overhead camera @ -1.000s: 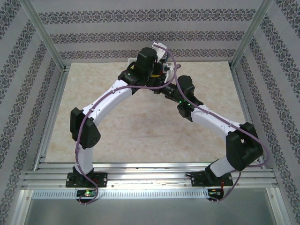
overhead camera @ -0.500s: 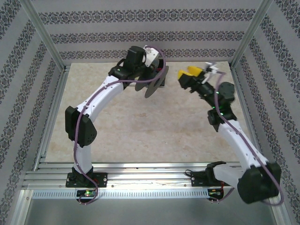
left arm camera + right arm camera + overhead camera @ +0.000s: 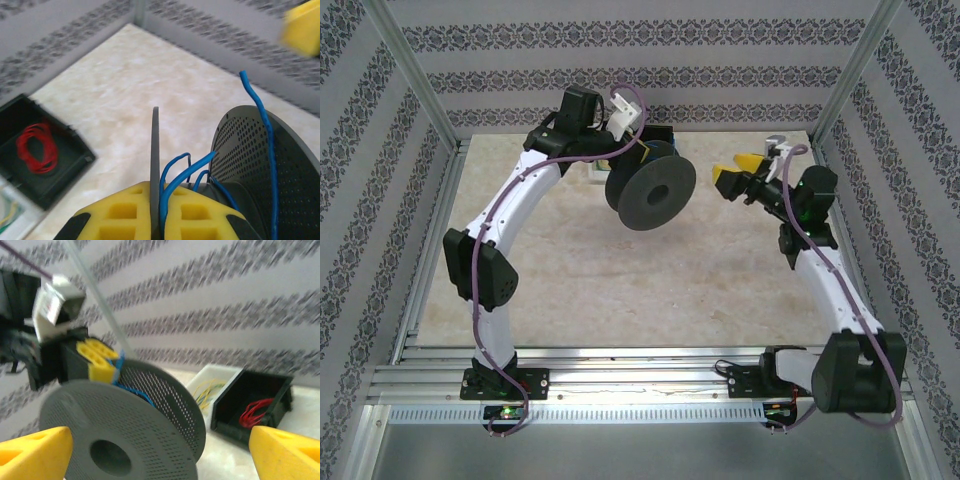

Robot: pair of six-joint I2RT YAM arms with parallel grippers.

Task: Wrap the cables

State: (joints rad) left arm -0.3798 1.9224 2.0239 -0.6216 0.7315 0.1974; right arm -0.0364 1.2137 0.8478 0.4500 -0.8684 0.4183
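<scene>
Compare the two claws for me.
The left claw is shut on a spool flange, while the right claw is open and holds nothing. The left claw sits right at the spool, with blue wire beside it. The right claw stands apart from the spool, facing it. Both have yellow pads.

Top cam sat high behind both arm bases, staring down across the surface (image 3: 620, 285). Left wrist cam looked close over the left hand (image 3: 156, 212) at the spool (image 3: 250, 165); right wrist cam faced that same spool past the right hand (image 3: 160, 452).
</scene>
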